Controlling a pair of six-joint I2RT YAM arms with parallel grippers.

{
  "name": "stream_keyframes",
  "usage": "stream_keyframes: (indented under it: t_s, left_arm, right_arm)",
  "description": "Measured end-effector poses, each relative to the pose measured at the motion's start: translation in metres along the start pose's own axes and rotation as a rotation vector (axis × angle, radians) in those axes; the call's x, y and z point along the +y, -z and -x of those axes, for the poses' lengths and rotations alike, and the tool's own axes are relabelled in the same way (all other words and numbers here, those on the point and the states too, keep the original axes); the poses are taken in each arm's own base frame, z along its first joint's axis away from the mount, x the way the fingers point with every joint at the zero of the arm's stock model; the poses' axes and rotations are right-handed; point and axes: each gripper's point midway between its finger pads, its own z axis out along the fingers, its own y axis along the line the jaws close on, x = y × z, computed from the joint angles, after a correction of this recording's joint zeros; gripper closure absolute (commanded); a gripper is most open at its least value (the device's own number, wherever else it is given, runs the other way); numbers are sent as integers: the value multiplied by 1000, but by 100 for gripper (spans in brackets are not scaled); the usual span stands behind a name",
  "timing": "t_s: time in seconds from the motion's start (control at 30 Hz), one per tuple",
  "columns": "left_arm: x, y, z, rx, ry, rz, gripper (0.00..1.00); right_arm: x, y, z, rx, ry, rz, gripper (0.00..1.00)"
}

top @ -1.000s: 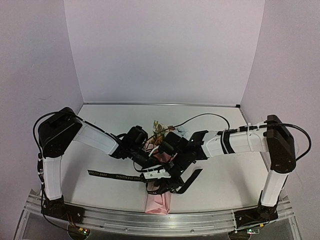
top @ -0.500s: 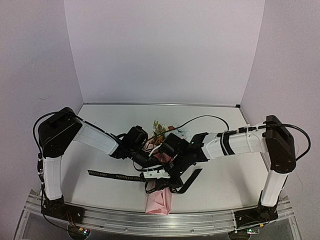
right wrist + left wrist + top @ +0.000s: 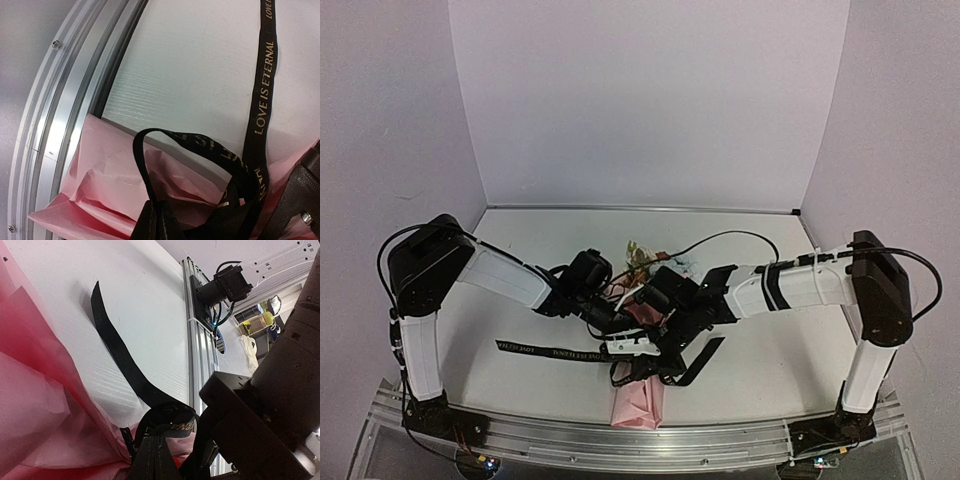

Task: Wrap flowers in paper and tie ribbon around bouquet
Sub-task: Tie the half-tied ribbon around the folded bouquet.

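White surface (image 3: 520, 250), lilac walls: both jaws shut on the ribbon (image 3: 262, 90)

Left jaws and right jaws are each pressed together on the ribbon, where it bunches into a loop over the bouquet (image 3: 638, 402). One ribbon tail lies flat toward the left edge; a shorter one points right. The bouquet's pink paper (image 3: 115, 185) reaches the middle of the near edge, and the flowers (image 3: 640, 255) face the far edge. Left arm (image 3: 505, 275) and right arm (image 3: 800, 285) stretch low and inward, wrists tipped down, meeting over the bouquet.
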Motion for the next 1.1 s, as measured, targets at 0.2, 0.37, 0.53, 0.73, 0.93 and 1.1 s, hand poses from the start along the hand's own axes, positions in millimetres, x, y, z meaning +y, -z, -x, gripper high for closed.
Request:
stream_keyframes:
  t_s: [0.2,0.37,0.53,0.73,0.93,1.1]
  left_arm:
    - [-1,2,1,-5,-3,8,100]
    - [1,4,1,-8,-2,11,100]
    - [2,5,2,-10,-9,13,100]
    - [2,6,2,-14,-15,16,100]
    - [6,13,2,-32,-1,52,100]
    - [8,24,6,-80,-2,103,100]
  right_arm:
    - [-2,6,-2,-6,-56,-8,100]
    - [-4,17,1,-30,-110,-13,99]
    - [-5,25,6,-56,-174,-10,99]
    - [-4,26,5,-60,-256,1,100]
    - [-10,30,4,-48,-352,-37,100]
    - [-17,46,8,-57,-428,-114,100]
